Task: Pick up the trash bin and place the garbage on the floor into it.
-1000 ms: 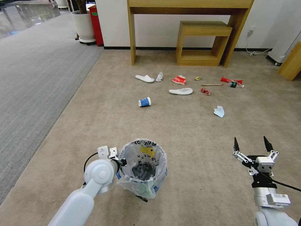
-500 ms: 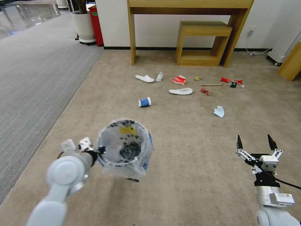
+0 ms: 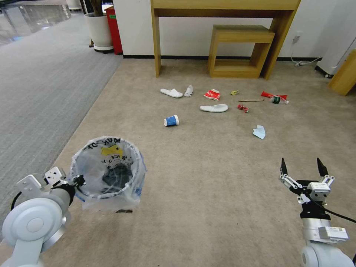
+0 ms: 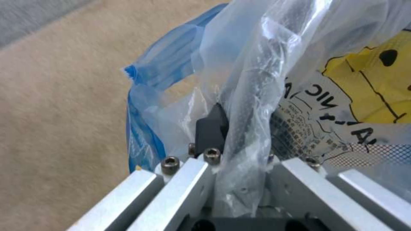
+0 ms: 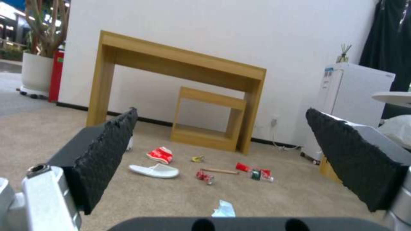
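head view: the trash bin (image 3: pixel 107 168) hangs above the floor (image 3: pixel 207 167) at the robot's left, its rim clamped in the left claw (image 3: pixel 78 181). the right claw (image 3: pixel 301 167) hovers empty, jaws wide apart. garbage (image 3: pixel 214 108) lies ahead.

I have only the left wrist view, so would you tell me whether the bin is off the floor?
Observer: It appears so. In the head view the trash bin hangs from the left end effector, with a shadow on the floor below.
Operator: Thank you. Where is the right end effector?
Observer: The right end effector is open and empty, low on the robot's right.
Operator: Which litter lies nearest the bin?
Observer: The paper cup, on its side, ahead of the bin.
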Robot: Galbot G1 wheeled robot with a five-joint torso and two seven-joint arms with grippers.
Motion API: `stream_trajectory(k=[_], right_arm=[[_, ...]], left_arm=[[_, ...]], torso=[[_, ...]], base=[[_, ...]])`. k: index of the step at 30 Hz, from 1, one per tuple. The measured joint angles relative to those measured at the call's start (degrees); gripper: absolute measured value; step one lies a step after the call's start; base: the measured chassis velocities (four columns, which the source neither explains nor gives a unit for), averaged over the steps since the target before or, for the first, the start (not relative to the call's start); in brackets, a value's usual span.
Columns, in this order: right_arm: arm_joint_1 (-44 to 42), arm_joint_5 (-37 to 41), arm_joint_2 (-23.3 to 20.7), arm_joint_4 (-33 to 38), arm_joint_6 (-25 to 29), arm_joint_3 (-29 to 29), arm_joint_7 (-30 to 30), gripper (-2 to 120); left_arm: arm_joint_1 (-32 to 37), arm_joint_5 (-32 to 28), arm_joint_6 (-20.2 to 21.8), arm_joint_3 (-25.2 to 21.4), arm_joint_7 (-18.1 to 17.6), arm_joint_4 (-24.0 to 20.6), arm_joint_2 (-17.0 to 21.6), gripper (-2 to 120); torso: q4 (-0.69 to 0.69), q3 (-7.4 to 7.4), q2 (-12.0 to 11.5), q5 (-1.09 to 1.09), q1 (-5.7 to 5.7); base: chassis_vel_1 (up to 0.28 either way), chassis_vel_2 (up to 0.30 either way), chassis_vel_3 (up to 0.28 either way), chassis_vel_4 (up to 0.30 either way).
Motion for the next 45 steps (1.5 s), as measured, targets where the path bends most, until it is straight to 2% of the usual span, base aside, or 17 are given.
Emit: stream_trajectory(k=[2, 9, 26, 32, 45], right_arm=[[0.28, 0.03, -0.02, -0.44, 0.05, -0.12, -0.01, 100], [0.61, 0.23, 0.15, -0.56, 0.05, -0.01, -0.01, 100], [0.60, 1.49, 0.33, -0.41, 1.37, 1.03, -2.50, 100], [0.79, 1.55, 0.37, -0.38, 1.40, 0.98, -2.70, 100], [0.82, 1.81, 0.35, -0.34, 1.72, 1.25, -3.21, 100]], left_arm=[[-0.27, 2.71, 0.00, -0.01, 0.48, 0.18, -0.54, 0], [-0.26, 6.39, 0.00, 0.49, 0.94, 0.57, -0.57, 0], [0.33, 4.63, 0.00, -0.97, 1.21, -0.65, -0.39, 0], [0.73, 4.55, 0.00, -1.52, 1.59, -0.92, -0.29, 0], [0.46, 4.30, -0.02, -1.69, 1.70, -0.95, -0.35, 0]], torso=[[0.00, 0.00, 0.00, 0.01, 0.00], [0.00, 0.00, 0.00, 0.01, 0.00], [0.00, 0.00, 0.00, 0.01, 0.00], [0.00, 0.00, 0.00, 0.02, 0.00], [0.00, 0.00, 0.00, 0.01, 0.01]], base=[[0.000, 0.000, 0.000, 0.000], [0.000, 0.000, 0.000, 0.000], [-0.005, 0.007, 0.009, -0.006], [-0.134, 0.122, 0.136, -0.137], [-0.257, 0.269, 0.252, -0.260]])
